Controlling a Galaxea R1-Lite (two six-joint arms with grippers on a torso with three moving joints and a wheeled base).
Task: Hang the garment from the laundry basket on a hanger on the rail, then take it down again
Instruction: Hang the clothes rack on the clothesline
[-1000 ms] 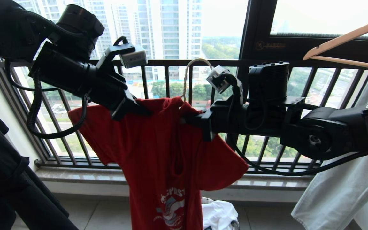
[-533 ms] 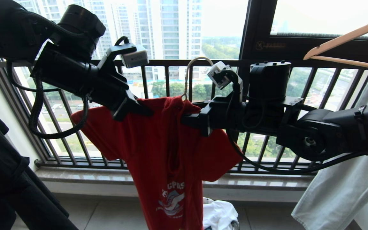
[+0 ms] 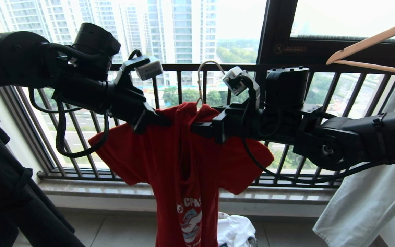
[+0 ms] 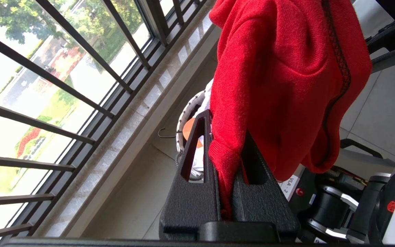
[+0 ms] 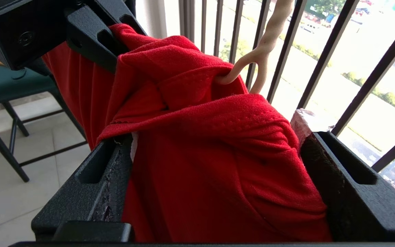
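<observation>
Garment (image 3: 180, 154): red T-shirt draped from its collar, hanging in front of the window railing (image 3: 286, 68), body falling straight down above the laundry basket (image 3: 233, 231).
Hanger (image 3: 202, 80): cream wire hook poking up out of the neck opening; hook not seen resting on any rail, so apparently carried by the grip alone.
Left gripper (image 4: 226, 178): clenched on a fold of the shoulder fabric, bearing the shirt's weight.
Right gripper (image 5: 214, 178): jaws spread wide on either side of the bunched collar, cloth lying loosely between, not pinched.
Clothes rail: not in view.
Likely reason: one side held fast so the other can regrasp.
</observation>
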